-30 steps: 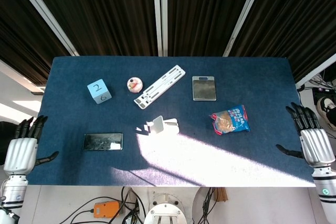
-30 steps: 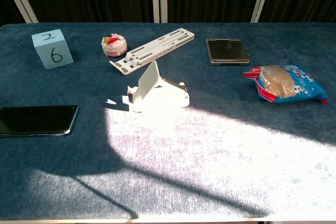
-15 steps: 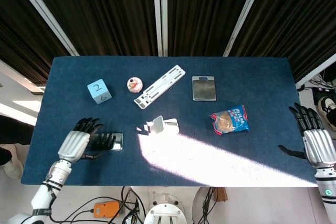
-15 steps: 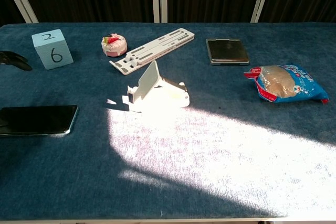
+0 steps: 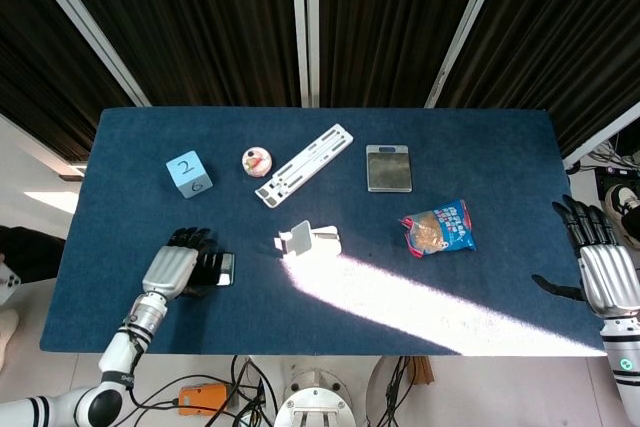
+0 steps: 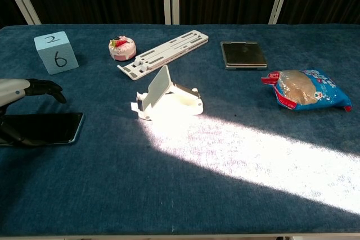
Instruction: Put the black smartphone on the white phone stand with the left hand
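Observation:
The black smartphone [image 6: 45,128] lies flat on the blue table [image 5: 480,147], at its front left. In the head view my left hand [image 5: 180,266] covers most of the smartphone [image 5: 224,268], leaving only its right end showing. In the chest view the left hand [image 6: 22,90] reaches in from the left, its fingers [image 6: 48,87] spread above the phone's far edge and the thumb near its front edge. The phone is not lifted. The white phone stand [image 5: 309,239] [image 6: 168,96] stands empty mid-table, right of the phone. My right hand [image 5: 602,269] hangs open off the table's right edge.
At the back are a blue cube [image 5: 189,173] marked 2 and 6, a small pink cake [image 5: 256,160], a long white rack [image 5: 304,163] and a grey slab [image 5: 388,167]. A snack bag [image 5: 438,228] lies right of the stand. A sunlit band crosses the front right.
My left hand has moved further right over the phone, hiding more of it. The phone and the right hand have stayed put. The sunlit patch has narrowed.

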You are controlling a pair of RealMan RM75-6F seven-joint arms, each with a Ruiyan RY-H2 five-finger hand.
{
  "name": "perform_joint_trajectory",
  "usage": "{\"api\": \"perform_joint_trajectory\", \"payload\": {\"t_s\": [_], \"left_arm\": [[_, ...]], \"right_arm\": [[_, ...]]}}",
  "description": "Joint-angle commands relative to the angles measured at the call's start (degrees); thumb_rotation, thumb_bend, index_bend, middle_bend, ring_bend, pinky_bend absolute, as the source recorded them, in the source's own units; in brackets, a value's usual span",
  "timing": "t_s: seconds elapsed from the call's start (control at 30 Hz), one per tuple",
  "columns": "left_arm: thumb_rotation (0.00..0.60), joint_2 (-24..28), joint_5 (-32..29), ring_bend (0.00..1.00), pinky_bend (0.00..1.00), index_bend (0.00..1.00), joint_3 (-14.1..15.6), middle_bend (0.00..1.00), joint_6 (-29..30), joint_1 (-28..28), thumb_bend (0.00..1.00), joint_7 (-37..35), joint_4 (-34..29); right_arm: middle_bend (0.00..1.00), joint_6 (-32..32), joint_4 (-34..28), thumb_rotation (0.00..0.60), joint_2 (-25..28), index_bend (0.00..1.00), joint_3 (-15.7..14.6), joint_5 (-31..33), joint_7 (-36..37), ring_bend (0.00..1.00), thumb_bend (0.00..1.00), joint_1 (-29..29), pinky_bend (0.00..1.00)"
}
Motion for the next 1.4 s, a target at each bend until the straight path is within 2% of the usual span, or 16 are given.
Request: {"api": "perform_joint_trajectory", "payload": {"t_s": [0.03, 0.3, 0.6, 0.73, 0.8, 0.9, 1.03, 1.4], "left_arm": [[0.6, -0.62, -3.08, 0.0, 0.0, 0.23, -0.06, 0.08, -0.09, -1.13, 0.15, 2.37, -0.46], [0.6, -0.5, -5.78, 0.0, 0.0, 0.23, 0.89, 0.08, 0.43, -2.19, 0.15, 3.77, -1.63], [0.6, -1.46, -8.45, 0.0, 0.0, 0.23, 1.66, 0.08, 0.57, -3.26, 0.16, 4.39, -0.25], [0.6, -1.49, -9.09, 0.0, 0.0, 0.29, 1.96, 0.08, 0.28, -3.63, 0.17, 3.76, 0.05], [0.6, -1.66, -8.6, 0.0, 0.0, 0.34, 1.97, 0.12, 0.5, -3.67, 0.18, 3.04, 0.46], [0.6, -2.12, -6.74, 0.06, 0.0, 0.4, 2.14, 0.22, 1.12, -3.41, 0.2, 1.0, 1.48], [0.6, -2.78, -2.94, 0.14, 0.02, 0.43, 2.29, 0.3, 2.1, -2.74, 0.21, -3.42, 3.37], [0.6, -5.57, 4.25, 0.25, 0.16, 0.43, 1.39, 0.36, 1.53, -1.18, 0.24, -21.64, 9.81]], "right_arm": [[0.05, 0.0, 0.04, 0.6, -0.02, 0.0, 0.02, 0.06, 0.02, 0.0, 0.16, -0.01, 0.02], [0.05, -0.05, 0.25, 0.6, -0.06, 0.0, 0.01, 0.24, 0.25, 0.0, 0.16, -0.08, 0.02], [0.05, -0.33, 0.72, 0.6, -0.28, 0.0, -0.13, 0.5, 0.57, 0.0, 0.16, -0.18, 0.02], [0.05, -0.21, 0.71, 0.6, -0.21, 0.0, -0.08, 0.68, 0.57, 0.0, 0.16, -0.31, 0.02], [0.05, -0.29, 0.73, 0.6, -0.22, 0.0, -0.08, 0.74, 0.55, 0.0, 0.15, -0.3, 0.02], [0.05, -0.47, 0.69, 0.6, -0.26, 0.0, -0.05, 0.81, 0.5, 0.0, 0.15, -0.22, 0.02], [0.05, -0.53, 0.74, 0.6, -0.36, 0.0, -0.04, 0.87, 0.49, 0.0, 0.16, -0.22, 0.02], [0.05, -0.48, 0.21, 0.6, -0.1, 0.0, 0.0, 0.94, -0.05, 0.0, 0.15, -0.31, 0.02]]}}
